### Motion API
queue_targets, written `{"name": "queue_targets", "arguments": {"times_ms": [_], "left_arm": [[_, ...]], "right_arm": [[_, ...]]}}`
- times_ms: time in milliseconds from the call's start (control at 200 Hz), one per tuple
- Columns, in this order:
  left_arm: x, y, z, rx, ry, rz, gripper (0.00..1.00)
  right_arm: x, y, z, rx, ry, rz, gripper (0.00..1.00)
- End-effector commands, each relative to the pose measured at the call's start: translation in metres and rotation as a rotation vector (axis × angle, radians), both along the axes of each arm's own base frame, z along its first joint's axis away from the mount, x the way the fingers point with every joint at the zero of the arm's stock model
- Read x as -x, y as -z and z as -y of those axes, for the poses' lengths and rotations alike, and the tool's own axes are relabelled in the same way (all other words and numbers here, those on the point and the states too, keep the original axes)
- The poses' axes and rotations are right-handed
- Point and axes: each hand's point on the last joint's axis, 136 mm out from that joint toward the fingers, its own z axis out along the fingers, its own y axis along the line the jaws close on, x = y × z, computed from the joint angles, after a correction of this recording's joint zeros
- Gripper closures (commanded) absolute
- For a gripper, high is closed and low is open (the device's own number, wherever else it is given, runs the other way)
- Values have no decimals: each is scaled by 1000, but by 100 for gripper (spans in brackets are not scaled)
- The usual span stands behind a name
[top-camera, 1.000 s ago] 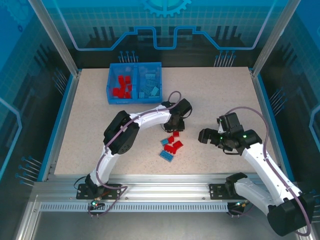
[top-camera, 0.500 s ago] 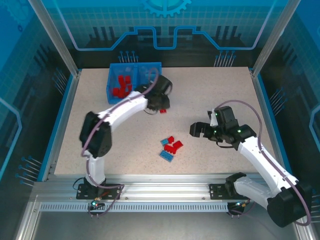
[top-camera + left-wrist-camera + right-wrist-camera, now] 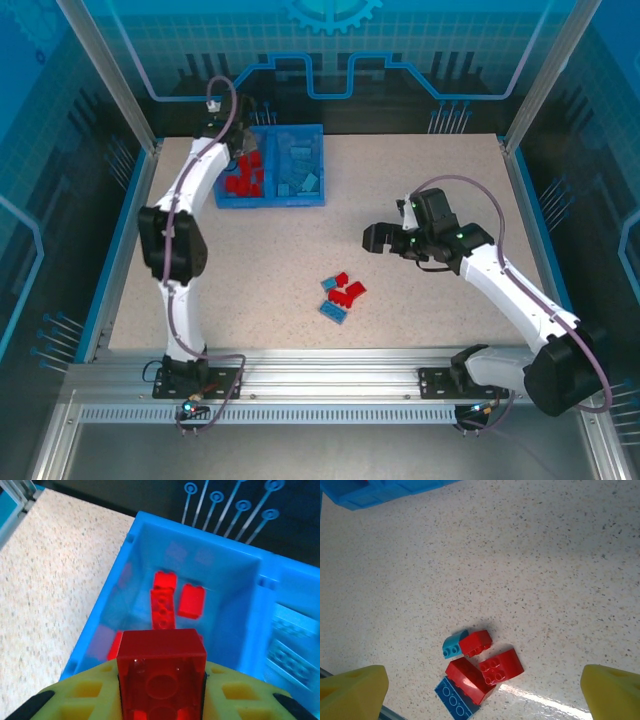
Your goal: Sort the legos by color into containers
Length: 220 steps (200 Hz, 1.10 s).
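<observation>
Left gripper pinches a red brick above the bin's red side, close to its outer wall, so a release might bounce it out; right gripper hangs spread, well clear of the bin.

The bottom edge cuts off the red brick and yellow fingers

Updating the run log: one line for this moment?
left gripper: shut on red brick, over red compartment | right gripper: open, near loose bricks
</observation>
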Motion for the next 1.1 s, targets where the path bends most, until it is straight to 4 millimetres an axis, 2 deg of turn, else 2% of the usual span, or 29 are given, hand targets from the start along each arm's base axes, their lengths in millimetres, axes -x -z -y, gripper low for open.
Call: {"name": "queue_targets", "arguments": {"times_ms": [0, 75, 170, 250, 335, 500, 625, 680, 735, 745, 775, 790, 865, 875, 930, 961, 1081, 1096], "left_arm": [[-23, 14, -18, -184, -8, -38, 74], [-39, 22, -26, -203, -33, -30, 73], [-51, 26, -36, -211, -63, -9, 65], [-55, 27, -42, -216, -81, 0, 60], [-54, 22, -40, -187, -70, 7, 52], [-38, -10, -36, -132, -68, 42, 49], [-17, -58, -27, -58, -42, 125, 52], [-3, -76, -16, 7, -4, 152, 53], [15, -103, -3, 80, 46, 204, 53], [18, -101, 0, 91, 55, 200, 53], [29, -109, 9, 121, 91, 220, 53], [37, -121, 13, 134, 110, 246, 53], [69, -138, 38, 184, 239, 312, 54], [75, -147, 42, 191, 259, 336, 54], [101, -150, 62, 205, 384, 366, 54], [119, -161, 71, 209, 458, 404, 54], [190, -160, 105, 176, 789, 477, 53], [198, -155, 107, 161, 822, 475, 52]], "right_arm": [[4, -10, 0, 27, -11, 24, 0], [7, -13, 2, 30, -5, 27, 0], [11, -18, 5, 31, 9, 35, 0], [13, -22, 7, 33, 19, 47, 0], [13, -24, 8, 31, 29, 56, 0], [8, -21, 1, 17, 16, 45, 0], [4, -21, -8, 25, -13, 44, 0], [3, -19, -11, 32, -27, 42, 0], [2, -15, -15, 45, -43, 34, 0], [2, -14, -16, 49, -48, 32, 0], [3, -12, -19, 58, -63, 32, 0], [2, -11, -21, 66, -70, 33, 0], [5, -6, -34, 112, -136, 38, 1], [7, -6, -37, 120, -149, 39, 2], [11, 2, -49, 169, -214, 31, 2], [14, 7, -57, 195, -254, 24, 3], [32, 33, -90, 296, -431, -24, 8], [35, 36, -94, 310, -452, -30, 9]]}}
